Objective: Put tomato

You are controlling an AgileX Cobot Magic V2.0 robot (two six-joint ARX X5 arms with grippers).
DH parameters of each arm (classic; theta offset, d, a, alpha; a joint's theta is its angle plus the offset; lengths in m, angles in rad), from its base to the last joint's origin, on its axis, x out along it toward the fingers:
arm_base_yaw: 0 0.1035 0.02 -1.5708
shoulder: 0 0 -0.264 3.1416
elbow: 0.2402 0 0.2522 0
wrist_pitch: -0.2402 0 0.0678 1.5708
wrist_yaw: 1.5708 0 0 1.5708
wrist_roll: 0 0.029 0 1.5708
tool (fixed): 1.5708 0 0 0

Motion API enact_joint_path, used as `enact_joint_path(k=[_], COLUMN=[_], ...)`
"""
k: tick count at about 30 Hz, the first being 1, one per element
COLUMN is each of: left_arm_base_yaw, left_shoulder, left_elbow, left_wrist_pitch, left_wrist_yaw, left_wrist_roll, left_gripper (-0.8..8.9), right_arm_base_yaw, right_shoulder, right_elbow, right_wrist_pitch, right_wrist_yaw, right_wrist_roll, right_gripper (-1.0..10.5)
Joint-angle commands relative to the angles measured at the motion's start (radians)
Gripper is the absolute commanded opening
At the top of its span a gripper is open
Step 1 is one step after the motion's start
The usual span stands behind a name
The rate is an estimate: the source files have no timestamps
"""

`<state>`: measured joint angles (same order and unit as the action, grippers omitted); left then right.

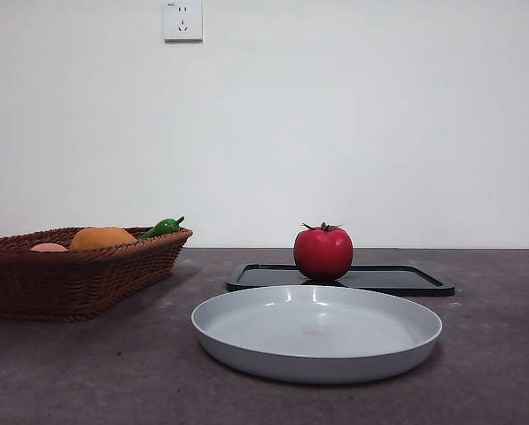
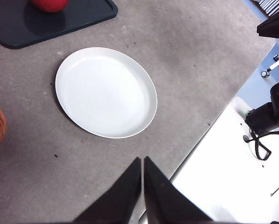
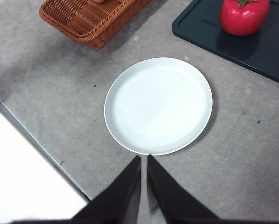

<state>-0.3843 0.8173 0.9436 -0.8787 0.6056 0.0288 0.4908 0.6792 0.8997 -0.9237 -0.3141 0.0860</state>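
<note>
Red tomato (image 3: 244, 17) sitting on black tray (image 3: 270, 51), beyond grey plate (image 3: 158, 106); nearer right pincer (image 3: 143, 161), closed, empty; left pincer (image 2: 142, 163) also closed.

Lighting even and diffuse in all three views; no hard glare. Front view: wall bright, bench (image 1: 69, 372) darker; soft shadow under the plate (image 1: 317, 332) rim and beside the basket (image 1: 69, 274). Tomato (image 1: 322, 252) shows a small soft highlight and a faint reflection in the black tray (image 1: 397, 279). Wrist views: plate nearly washed out to white, tray glossy. Focus sharp except on the blurred gripper fingers in the wrist views; slight grain on the bench surface.
</note>
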Motion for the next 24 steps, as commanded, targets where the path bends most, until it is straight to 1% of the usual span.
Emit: enact_joint_path(k=[1,2,5,8,10,13,16,20,24], left_arm_base_yaw=[0.008,0.023,0.096,0.181,0.235,0.305,0.364,0.422,0.447], left_shoulder=[-0.017,-0.029,-0.083,-0.164,-0.229,-0.333,-0.429,-0.545,-0.63], left_elbow=[0.017,0.015,0.003,-0.043,-0.1,-0.217,-0.348,-0.517,-0.655], left_wrist_pitch=[0.023,0.039,0.154,0.306,0.421,0.591,0.727,0.827,0.85], left_wrist_yaw=[-0.027,-0.053,-0.159,-0.206,-0.253,-0.366,-0.457,-0.513,-0.539], left_wrist_roll=[0.061,0.087,0.107,0.143,0.163,0.193,0.195,0.192,0.19], left_gripper=[0.07,0.07,0.07,0.07,0.07,0.07,0.07,0.07,0.07], right_arm_base_yaw=[0.007,0.007,0.007,0.007,0.007,0.007,0.007,0.007,0.007], right_shoulder=[0.005,0.005,0.005,0.005,0.005,0.005,0.005,0.005,0.005], right_elbow=[0.009,0.009,0.009,0.009,0.009,0.009,0.009,0.009,0.009], right_wrist_pitch=[0.011,0.011,0.011,0.011,0.011,0.011,0.011,0.011,0.011], right_wrist_yaw=[0.0,0.0,0.0,0.0,0.0,0.0,0.0,0.0,0.0], right_wrist_roll=[0.007,0.007,0.007,0.007,0.007,0.007,0.007,0.007,0.007], right_gripper=[0.1,0.1,0.1,0.1,0.1,0.1,0.1,0.1,0.1])
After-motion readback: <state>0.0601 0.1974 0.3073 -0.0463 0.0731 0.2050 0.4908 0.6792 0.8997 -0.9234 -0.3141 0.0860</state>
